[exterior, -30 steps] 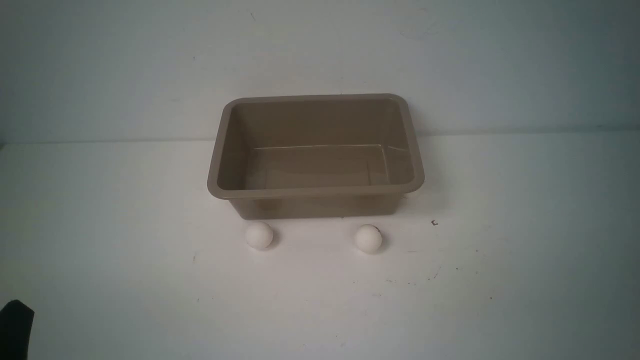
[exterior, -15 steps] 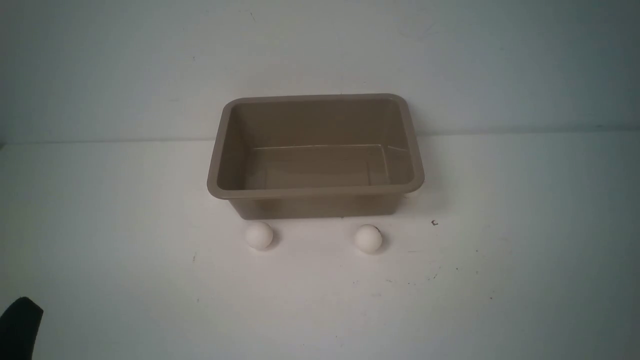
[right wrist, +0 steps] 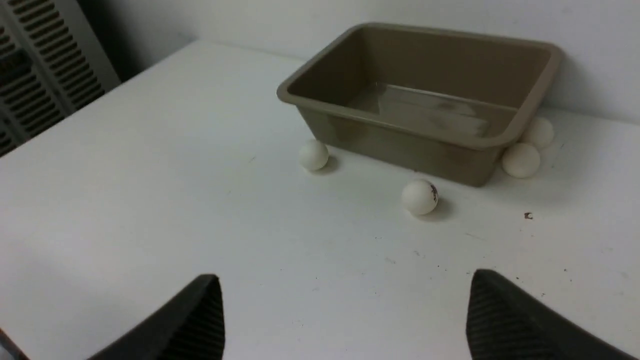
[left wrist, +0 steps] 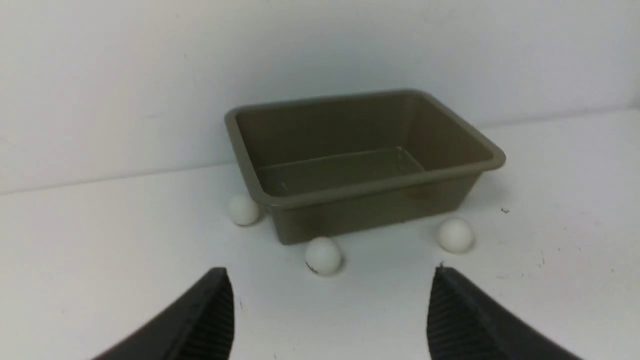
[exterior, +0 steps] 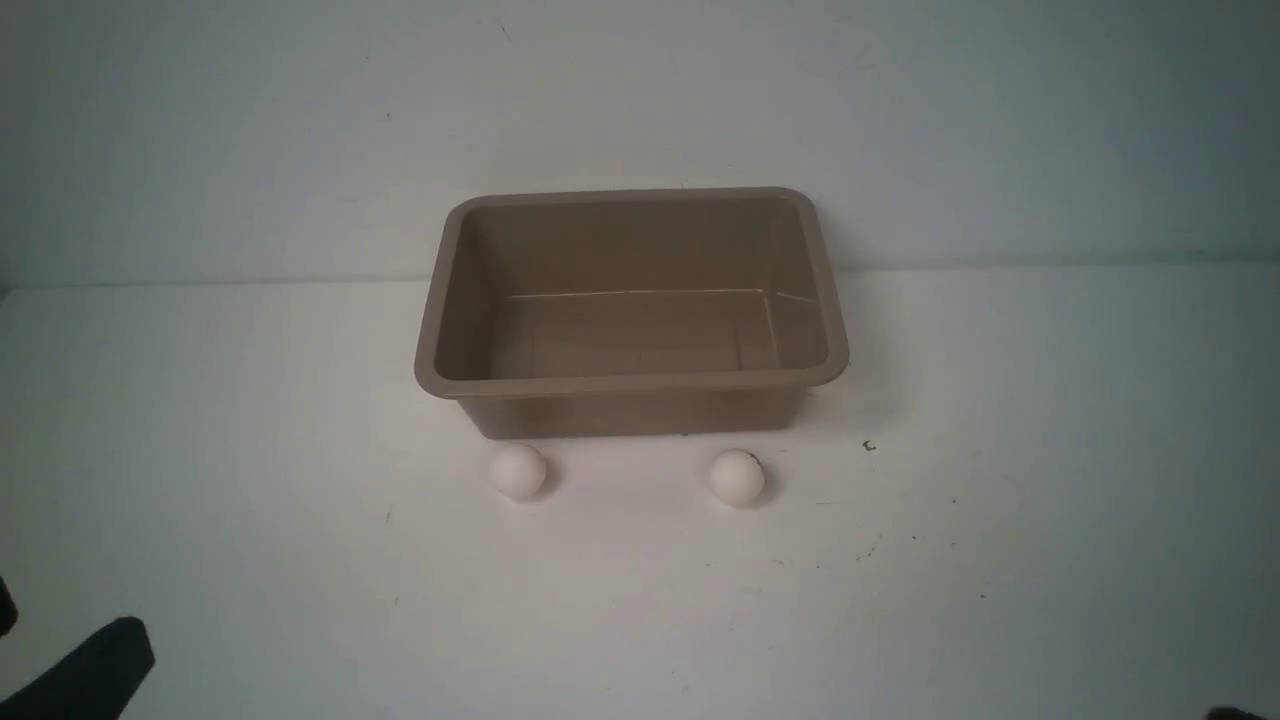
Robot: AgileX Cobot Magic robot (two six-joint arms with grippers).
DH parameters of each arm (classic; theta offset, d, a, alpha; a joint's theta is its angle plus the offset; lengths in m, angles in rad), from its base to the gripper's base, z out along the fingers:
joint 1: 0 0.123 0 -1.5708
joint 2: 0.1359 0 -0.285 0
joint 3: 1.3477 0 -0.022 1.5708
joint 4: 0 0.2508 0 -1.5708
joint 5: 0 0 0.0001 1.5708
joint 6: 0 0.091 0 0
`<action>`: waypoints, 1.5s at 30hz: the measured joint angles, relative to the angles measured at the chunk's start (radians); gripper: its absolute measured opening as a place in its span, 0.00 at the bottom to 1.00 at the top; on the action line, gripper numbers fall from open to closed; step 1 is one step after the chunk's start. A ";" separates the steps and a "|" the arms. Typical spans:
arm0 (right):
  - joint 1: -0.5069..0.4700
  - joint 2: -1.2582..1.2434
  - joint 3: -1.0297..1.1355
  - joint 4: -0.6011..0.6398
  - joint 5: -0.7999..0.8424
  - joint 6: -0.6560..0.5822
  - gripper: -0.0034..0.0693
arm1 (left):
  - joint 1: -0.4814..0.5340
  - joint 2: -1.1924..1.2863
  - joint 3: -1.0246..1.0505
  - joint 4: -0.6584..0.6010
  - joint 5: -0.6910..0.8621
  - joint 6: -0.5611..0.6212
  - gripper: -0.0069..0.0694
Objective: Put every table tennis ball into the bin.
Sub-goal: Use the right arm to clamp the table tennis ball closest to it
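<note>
Left gripper (left wrist: 330, 281) first: jaws spread apart, ribbed pads facing each other across bare white table (exterior: 250, 420), nothing in its grasp. In the front view it is just a dark shape low in the near-left corner. Right gripper (right wrist: 345, 278), same story: jaws wide apart, empty, hovering over the table; the front view catches only a sliver of it at the near-right corner.

Out ahead of the left gripper, the front-left ball (left wrist: 322, 255) is the closest one, sitting on the table just in front of the bin's near wall, a small dark mark low on it. Further to the right, the front-right ball (exterior: 737, 477), also just in front of that wall, with a dark mark on its upper right. The two lie well apart from each other.

And the bin (exterior: 630, 385): taupe tub, upright, back against the white wall, with no balls inside. The left-end ball (left wrist: 244, 209) rests beside the bin's left end, tucked under the flared rim. At the right end, the nearer right-end ball (right wrist: 521, 160) and the farther right-end ball (right wrist: 539, 132) sit close together against that wall. All three are hidden in the front view.

Beyond the table's left edge, a grey slatted panel (right wrist: 30, 75).
</note>
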State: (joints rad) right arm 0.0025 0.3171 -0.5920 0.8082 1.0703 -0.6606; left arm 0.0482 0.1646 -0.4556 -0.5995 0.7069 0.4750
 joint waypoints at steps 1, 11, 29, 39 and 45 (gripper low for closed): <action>0.000 0.026 0.000 0.009 0.000 -0.025 0.86 | 0.000 0.021 -0.010 0.006 0.001 0.003 0.70; 0.000 0.269 -0.004 0.033 -0.088 -0.194 0.86 | 0.000 0.349 -0.039 0.195 -0.040 0.010 0.70; 0.045 0.802 -0.290 0.112 -0.088 -0.396 0.86 | 0.000 0.556 -0.156 -0.320 -0.081 0.505 0.70; 0.292 1.087 -0.298 0.118 -0.356 -0.455 0.86 | 0.000 0.574 -0.156 -0.348 -0.077 0.578 0.70; 0.346 1.213 -0.298 0.136 -0.472 -0.456 0.86 | 0.000 0.574 -0.156 -0.347 -0.076 0.585 0.70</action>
State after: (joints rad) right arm 0.3483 1.5300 -0.8897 0.9444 0.5981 -1.1170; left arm 0.0482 0.7386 -0.6119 -0.9463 0.6306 1.0597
